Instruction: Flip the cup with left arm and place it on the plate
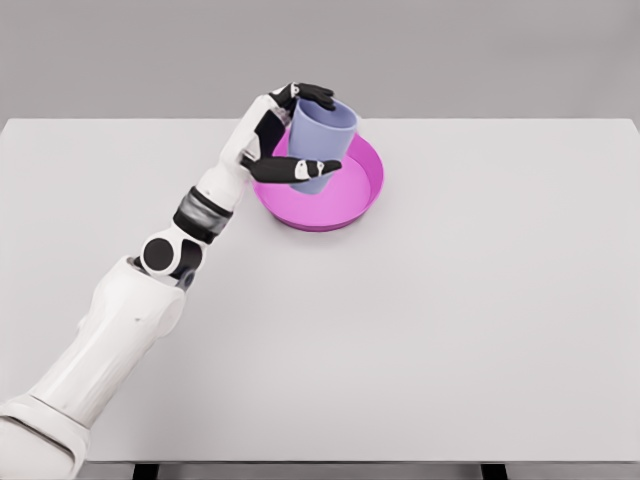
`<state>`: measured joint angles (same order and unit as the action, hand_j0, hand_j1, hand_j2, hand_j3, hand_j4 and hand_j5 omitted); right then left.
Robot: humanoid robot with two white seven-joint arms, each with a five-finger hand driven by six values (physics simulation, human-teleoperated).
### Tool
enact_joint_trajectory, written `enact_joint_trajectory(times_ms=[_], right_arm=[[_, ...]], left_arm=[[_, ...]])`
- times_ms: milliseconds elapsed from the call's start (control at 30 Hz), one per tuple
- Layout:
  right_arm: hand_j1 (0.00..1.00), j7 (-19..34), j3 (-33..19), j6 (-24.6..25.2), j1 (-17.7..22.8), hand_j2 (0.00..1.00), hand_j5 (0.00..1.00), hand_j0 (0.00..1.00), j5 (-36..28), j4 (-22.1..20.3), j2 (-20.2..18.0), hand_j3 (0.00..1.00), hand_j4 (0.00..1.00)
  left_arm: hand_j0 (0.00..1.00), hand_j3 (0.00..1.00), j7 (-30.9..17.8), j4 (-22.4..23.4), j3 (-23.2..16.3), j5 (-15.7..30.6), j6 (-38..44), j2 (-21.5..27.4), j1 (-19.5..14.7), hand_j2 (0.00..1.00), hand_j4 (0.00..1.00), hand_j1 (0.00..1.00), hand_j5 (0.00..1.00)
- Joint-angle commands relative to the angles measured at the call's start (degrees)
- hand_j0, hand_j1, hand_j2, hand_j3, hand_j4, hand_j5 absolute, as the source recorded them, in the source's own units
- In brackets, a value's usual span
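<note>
1. Left hand is wrapped round the cup, dark fingers curled over its far side near the rim and the thumb laid across its near side, lower down. The grip looks closed firmly on the cup's wall.

2. That lavender cup stands mouth-up, leaning only slightly, directly over the pink plate. From where I stand I cannot tell whether its base is resting on the plate or hanging just above it.

3. The plate sits toward the far edge of the tabletop, about in the middle from left to right. The white arm reaches up to it from the near left corner.

4. No right arm shows anywhere.

5. Progress, as I judge it: the flip seems done, since the open mouth faces upward, and the cup has been brought over its target. The job looks close to finished.

6. What remains, by my reckoning: settle the base flat on the plate if it is not down already, spread the fingers, and draw the hand clear without tipping the cup or dragging it off the plate.
</note>
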<state>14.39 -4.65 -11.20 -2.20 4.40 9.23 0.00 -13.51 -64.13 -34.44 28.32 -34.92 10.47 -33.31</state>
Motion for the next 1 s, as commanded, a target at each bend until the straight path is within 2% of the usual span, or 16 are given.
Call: enact_joint_trajectory(times_ms=[0,67,233,400,533,700,800,867,967], right_arm=[[1.00,0.02,-0.01,-0.05,0.09,1.00,1.00,1.00,0.00,0.00,0.00,1.00,1.00],[1.00,0.02,-0.01,-0.05,0.09,1.00,1.00,1.00,0.00,0.00,0.00,1.00,1.00],[1.00,-0.06,-0.01,-0.05,0.00,1.00,1.00,1.00,0.09,0.00,0.00,1.00,1.00],[1.00,0.02,-0.01,-0.05,0.09,1.00,1.00,1.00,0.00,0.00,0.00,1.00,1.00],[1.00,0.02,-0.01,-0.05,0.00,1.00,1.00,1.00,0.09,0.00,0.00,1.00,1.00],[1.00,0.02,-0.01,-0.05,0.09,1.00,1.00,1.00,0.00,0.00,0.00,1.00,1.00],[1.00,0.02,-0.01,0.04,0.09,1.00,1.00,1.00,0.09,0.00,0.00,1.00,1.00],[1.00,0.02,-0.01,-0.05,0.09,1.00,1.00,1.00,0.00,0.00,0.00,1.00,1.00],[1.00,0.02,-0.01,-0.05,0.09,1.00,1.00,1.00,0.09,0.00,0.00,1.00,1.00]], left_arm=[[0.50,0.50,0.06,-0.11,1.48,-0.10,-0.08,-0.53,-0.09,0.50,0.50,0.50,0.50],[0.50,0.50,0.06,-0.03,2.53,-0.28,-0.08,-0.62,-1.32,0.50,0.50,0.50,0.50],[0.49,0.49,0.06,0.59,4.47,-0.37,-0.08,-3.96,-1.23,0.49,0.49,0.49,0.49],[0.48,0.48,0.24,8.50,4.38,-0.45,-0.08,-8.00,-2.55,0.48,0.48,0.48,0.48],[0.48,0.48,0.15,11.49,4.55,-1.86,-0.08,-9.23,-2.81,0.48,0.48,0.48,0.48],[0.48,0.48,0.50,10.43,5.52,-1.77,-0.08,-8.36,-2.90,0.48,0.48,0.48,0.48],[0.48,0.48,0.50,8.94,7.37,-1.68,-0.08,-7.74,-2.90,0.48,0.48,0.48,0.48],[0.48,0.48,0.50,6.04,8.51,-1.60,-0.08,-7.56,-2.81,0.48,0.48,0.48,0.48],[0.48,0.48,0.50,5.69,8.60,-1.51,-0.08,-8.09,-2.81,0.48,0.48,0.48,0.48]])
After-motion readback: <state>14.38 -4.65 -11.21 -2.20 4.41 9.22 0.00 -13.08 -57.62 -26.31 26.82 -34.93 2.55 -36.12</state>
